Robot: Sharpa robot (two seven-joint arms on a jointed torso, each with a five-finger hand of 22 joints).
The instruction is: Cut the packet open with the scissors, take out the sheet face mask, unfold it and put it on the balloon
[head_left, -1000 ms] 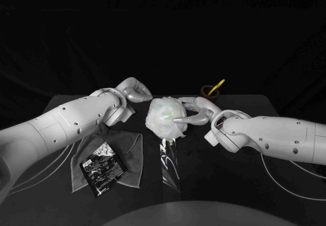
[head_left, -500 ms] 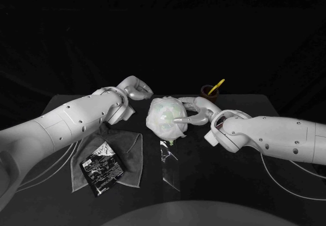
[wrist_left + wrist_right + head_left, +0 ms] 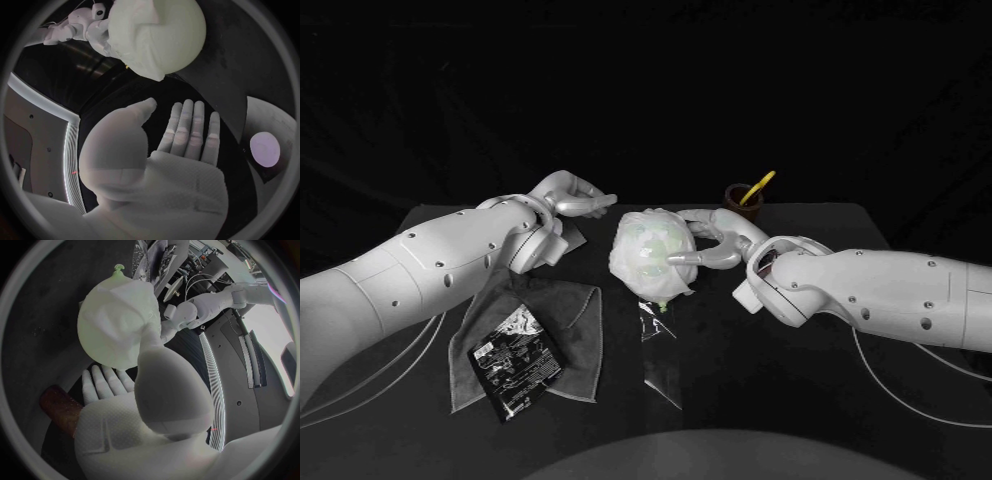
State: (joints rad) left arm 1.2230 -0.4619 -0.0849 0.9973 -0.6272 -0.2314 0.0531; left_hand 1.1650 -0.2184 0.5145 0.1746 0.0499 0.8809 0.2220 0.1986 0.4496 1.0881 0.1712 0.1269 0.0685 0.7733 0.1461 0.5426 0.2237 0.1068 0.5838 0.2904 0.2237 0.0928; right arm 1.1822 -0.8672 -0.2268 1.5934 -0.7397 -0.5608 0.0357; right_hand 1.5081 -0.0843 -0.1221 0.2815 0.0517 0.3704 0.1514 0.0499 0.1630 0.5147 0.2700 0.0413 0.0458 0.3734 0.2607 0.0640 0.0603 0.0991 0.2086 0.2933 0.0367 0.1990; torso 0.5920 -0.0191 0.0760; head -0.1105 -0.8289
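On the black table (image 3: 776,400), near the middle of its far edge, our right hand (image 3: 708,238) cups the balloon (image 3: 103,350) with the sheet face mask (image 3: 646,245) draped over it, and our left hand (image 3: 574,198) hovers beside it, released and empty, so we should keep the balloon steady and smooth the mask with light, flat fingers.

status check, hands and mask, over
Left hand open, clear. Right hand holds pale green balloon, white sheet face mask draped over it. Nothing blocking.
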